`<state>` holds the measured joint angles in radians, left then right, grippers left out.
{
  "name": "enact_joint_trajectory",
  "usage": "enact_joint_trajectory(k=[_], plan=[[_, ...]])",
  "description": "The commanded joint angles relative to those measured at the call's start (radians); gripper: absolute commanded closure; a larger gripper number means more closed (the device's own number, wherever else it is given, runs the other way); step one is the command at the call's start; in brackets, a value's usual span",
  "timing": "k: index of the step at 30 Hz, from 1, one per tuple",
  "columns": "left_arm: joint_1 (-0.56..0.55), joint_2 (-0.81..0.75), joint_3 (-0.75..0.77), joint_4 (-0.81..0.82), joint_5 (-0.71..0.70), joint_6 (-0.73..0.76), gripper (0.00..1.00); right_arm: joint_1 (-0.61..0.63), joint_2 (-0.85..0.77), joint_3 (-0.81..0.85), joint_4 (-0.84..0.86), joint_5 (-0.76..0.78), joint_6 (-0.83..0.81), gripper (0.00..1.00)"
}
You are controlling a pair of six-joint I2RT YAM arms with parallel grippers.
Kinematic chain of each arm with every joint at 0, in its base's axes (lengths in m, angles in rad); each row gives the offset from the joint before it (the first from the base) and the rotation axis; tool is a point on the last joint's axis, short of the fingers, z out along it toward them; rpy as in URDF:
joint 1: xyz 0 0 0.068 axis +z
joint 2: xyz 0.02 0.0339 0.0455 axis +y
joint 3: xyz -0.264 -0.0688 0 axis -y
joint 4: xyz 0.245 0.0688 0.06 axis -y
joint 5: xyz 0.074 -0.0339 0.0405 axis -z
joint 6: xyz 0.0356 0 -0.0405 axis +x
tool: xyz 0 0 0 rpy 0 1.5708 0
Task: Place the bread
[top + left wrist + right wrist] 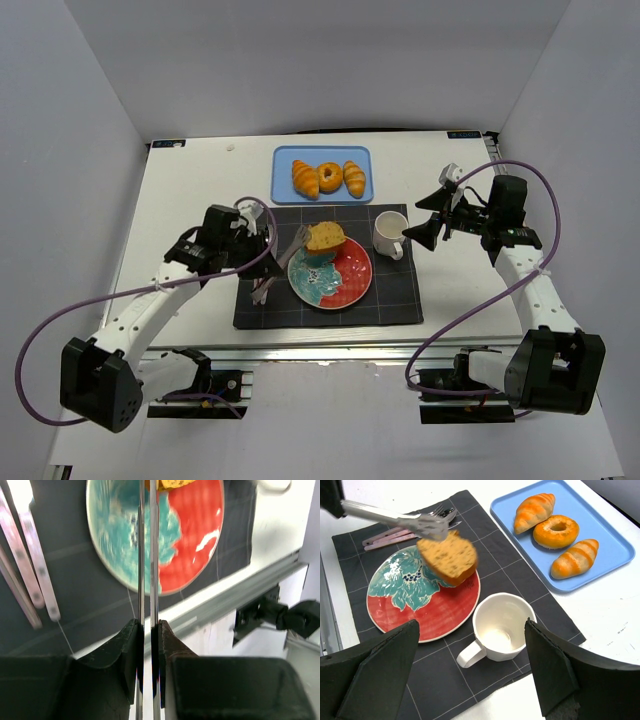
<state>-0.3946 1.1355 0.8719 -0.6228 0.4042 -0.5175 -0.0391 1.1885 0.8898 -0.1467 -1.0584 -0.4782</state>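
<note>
Clamped on slim metal tongs (385, 516), the left jaws hold the golden-brown bread slice (449, 557) over the red-and-teal round plate (420, 615), not yet released; the right jaws gape wide, empty.

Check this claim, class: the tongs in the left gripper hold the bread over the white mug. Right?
No. The tongs in the left gripper hold the bread over the red-and-teal plate; the white mug stands beside it, as the right wrist view shows.
</note>
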Motion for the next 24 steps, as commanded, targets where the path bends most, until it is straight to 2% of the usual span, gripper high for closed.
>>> enact_joint_trajectory(k=[1, 4, 7, 8, 9, 13, 16, 19, 24], plan=[[-0.022, -0.059, -0.028, -0.011, 0.050, -0.033, 0.90, -0.004, 0.010, 0.026, 0.025, -0.028, 0.006, 0.11], [-0.038, -0.053, -0.043, -0.029, 0.044, -0.021, 0.83, -0.004, 0.011, 0.029, 0.024, -0.028, 0.006, 0.11], [-0.053, -0.039, -0.039, -0.034, 0.041, -0.012, 0.68, -0.004, 0.011, 0.031, 0.018, -0.026, 0.004, 0.11], [-0.055, -0.033, -0.037, -0.035, 0.038, -0.003, 0.59, -0.004, 0.011, 0.031, 0.015, -0.026, 0.001, 0.11], [-0.061, -0.029, -0.036, -0.043, 0.033, 0.000, 0.54, -0.004, 0.010, 0.031, 0.013, -0.026, 0.001, 0.11], [-0.066, -0.017, -0.027, -0.046, 0.022, 0.010, 0.40, -0.004, 0.006, 0.029, 0.010, -0.023, 0.001, 0.11], [-0.066, -0.016, -0.008, -0.041, 0.013, 0.008, 0.39, -0.005, 0.005, 0.029, 0.009, -0.018, -0.002, 0.11], [-0.066, -0.014, 0.039, -0.057, -0.030, 0.013, 0.42, -0.005, 0.006, 0.031, 0.002, -0.022, -0.008, 0.11], [-0.066, -0.017, 0.134, -0.089, -0.146, 0.016, 0.53, -0.007, 0.010, 0.031, -0.004, -0.023, -0.016, 0.11]])
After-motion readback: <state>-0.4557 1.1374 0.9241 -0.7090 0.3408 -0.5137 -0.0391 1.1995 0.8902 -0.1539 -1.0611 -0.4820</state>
